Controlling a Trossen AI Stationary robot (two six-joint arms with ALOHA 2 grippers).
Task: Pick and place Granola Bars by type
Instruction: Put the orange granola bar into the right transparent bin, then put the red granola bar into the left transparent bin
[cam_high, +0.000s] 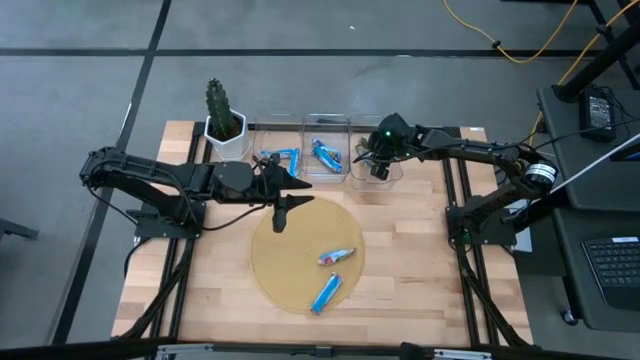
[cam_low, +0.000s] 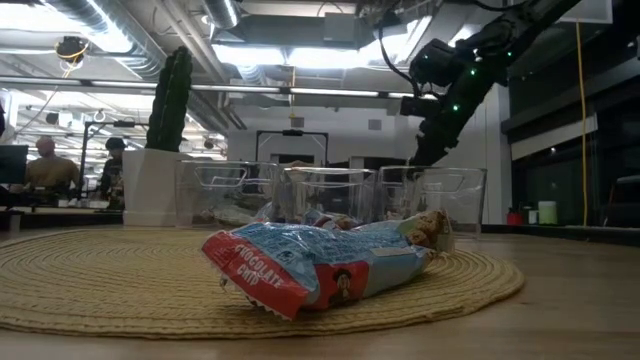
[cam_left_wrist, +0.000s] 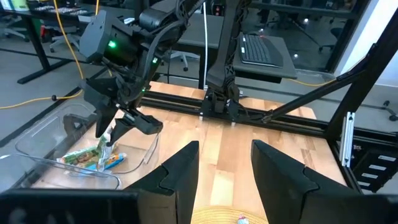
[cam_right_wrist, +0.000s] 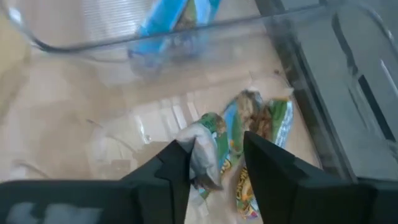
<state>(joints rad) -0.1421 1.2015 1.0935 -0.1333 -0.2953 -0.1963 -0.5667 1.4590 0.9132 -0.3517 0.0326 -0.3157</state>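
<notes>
Two bars lie flat on the round woven mat: a blue-and-silver one (cam_high: 337, 257) and a bright blue one (cam_high: 326, 292), which fills the low view's foreground (cam_low: 320, 265). Blue bars lie in the left bin (cam_high: 280, 158) and the middle bin (cam_high: 325, 155). Green-and-gold bars (cam_left_wrist: 87, 158) lie on the right bin's floor. My right gripper (cam_high: 377, 165) is open above that bin (cam_left_wrist: 127, 127), with a silver-and-green bar (cam_right_wrist: 205, 152) between its fingers. My left gripper (cam_left_wrist: 224, 180) is open over the mat's far edge (cam_high: 279, 212), holding nothing. My right gripper points down into the right bin. The silver-and-green bar's crimped end (cam_right_wrist: 198, 158) lies against one finger (cam_right_wrist: 171, 174), and a gap shows on the bar's other side. The bar hangs just above the bin floor (cam_left_wrist: 106, 142). I cannot tell whether that finger touches it.
Three clear bins stand in a row at the table's far edge, with a cactus in a white pot (cam_high: 224, 122) to their left. The woven mat (cam_high: 290, 250) covers the table's middle. Bare wood lies to the mat's right (cam_high: 410, 250). People sit at desks in the room behind (cam_low: 45, 165).
</notes>
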